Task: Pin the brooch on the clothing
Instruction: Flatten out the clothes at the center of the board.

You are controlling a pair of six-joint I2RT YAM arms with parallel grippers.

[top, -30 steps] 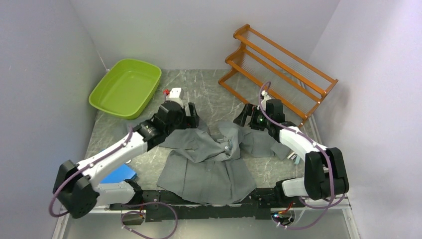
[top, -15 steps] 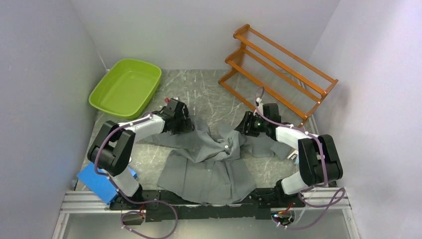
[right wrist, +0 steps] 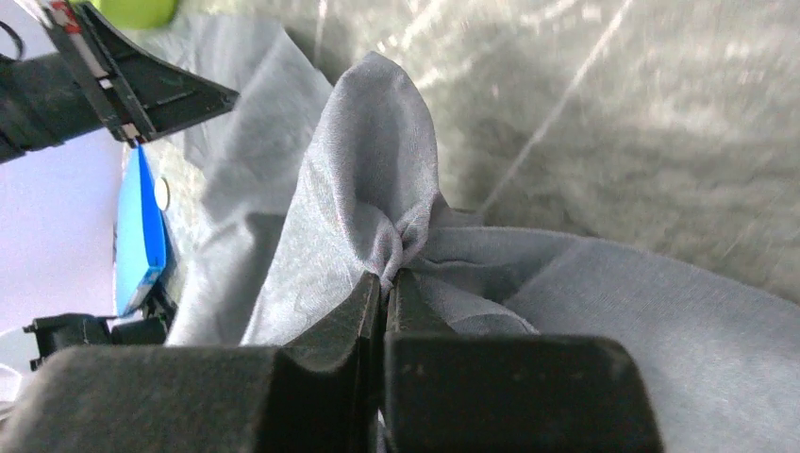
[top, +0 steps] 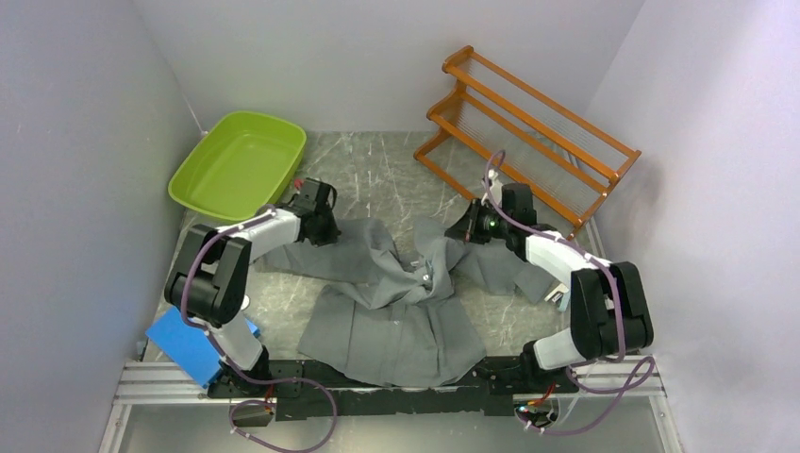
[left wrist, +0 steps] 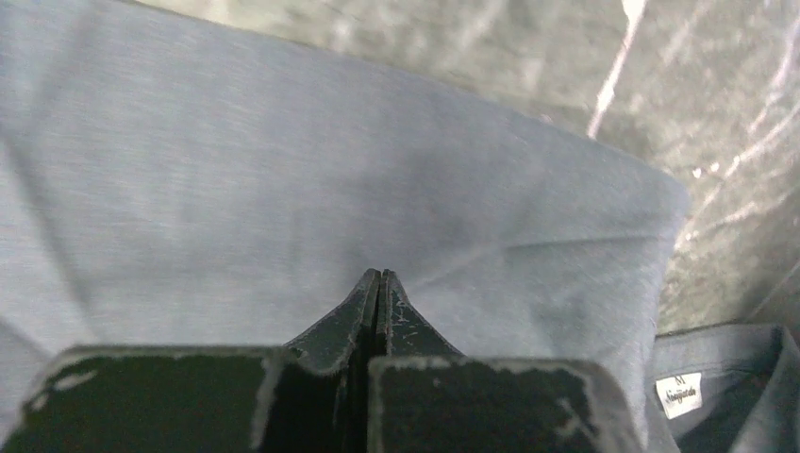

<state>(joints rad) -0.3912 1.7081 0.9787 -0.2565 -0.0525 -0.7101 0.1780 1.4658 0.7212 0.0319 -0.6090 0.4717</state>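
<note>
The left gripper (left wrist: 379, 281) has its fingers pressed together, holding nothing, just above the shirt (top: 396, 316) near its far left edge. The right gripper (right wrist: 389, 280) is likewise closed, pinching a bunched peak of the same cloth at the far right. Between them the shirt lies rumpled across the marbled table (top: 377, 170). Beyond it stand a green tray (top: 241, 165) and a wooden rack (top: 528, 123). A blue box (top: 184, 342) sits beside the left arm's base.

Green tub (top: 238, 168) far left on marbled table (top: 377, 170); orange rack (top: 528, 123) far right; blue box (top: 187, 347) near left.
</note>
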